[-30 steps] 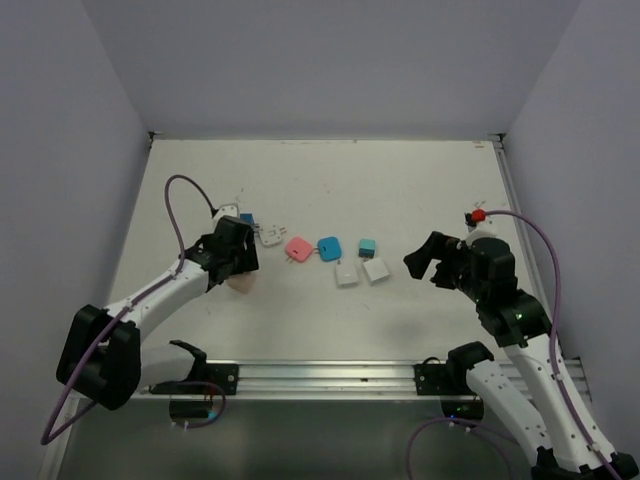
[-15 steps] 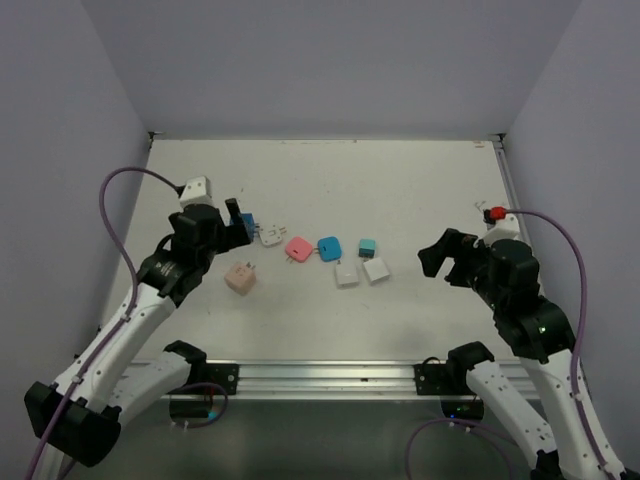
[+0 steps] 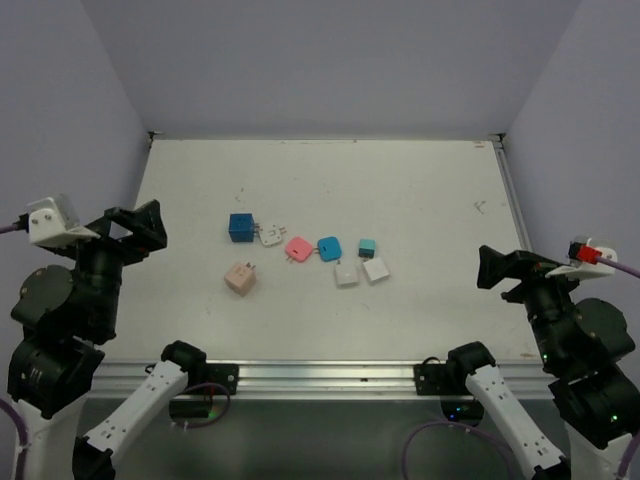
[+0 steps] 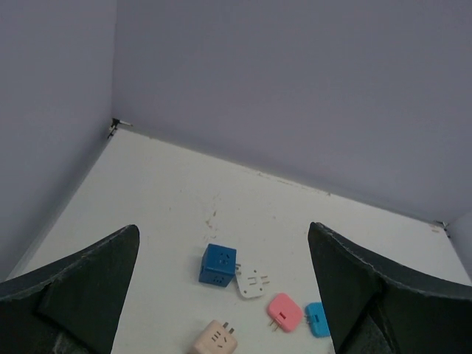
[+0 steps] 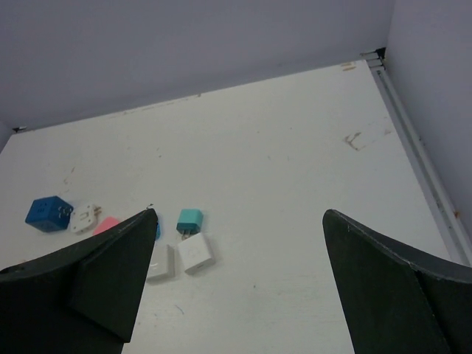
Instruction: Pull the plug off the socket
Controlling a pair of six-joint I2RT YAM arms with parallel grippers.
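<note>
White tabletop (image 3: 400, 190), grey walls (image 3: 330, 60) | blue socket (image 3: 240, 228) lay left of centre, white plug (image 3: 271, 236) just beside it, apparently out | left gripper (image 4: 223, 226) and right gripper (image 5: 240, 214) gaped wide, empty | step: pull looked finished; next: only check separation

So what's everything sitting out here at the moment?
cube socket: one, dark blue, left of the table's middle.
white plug: one, white, right beside the cube socket.
peach cube: one, peach, nearer the arms than the socket.
pink plug: one, pink, mid-table.
light blue plug: one, light blue, right of the pink one.
teal block: one, teal, further right.
white blocks: two, white, just below the teal block.
table: one, white.
left gripper: one, black, open, empty, left edge.
right gripper: one, black, open, empty, right edge.
</note>
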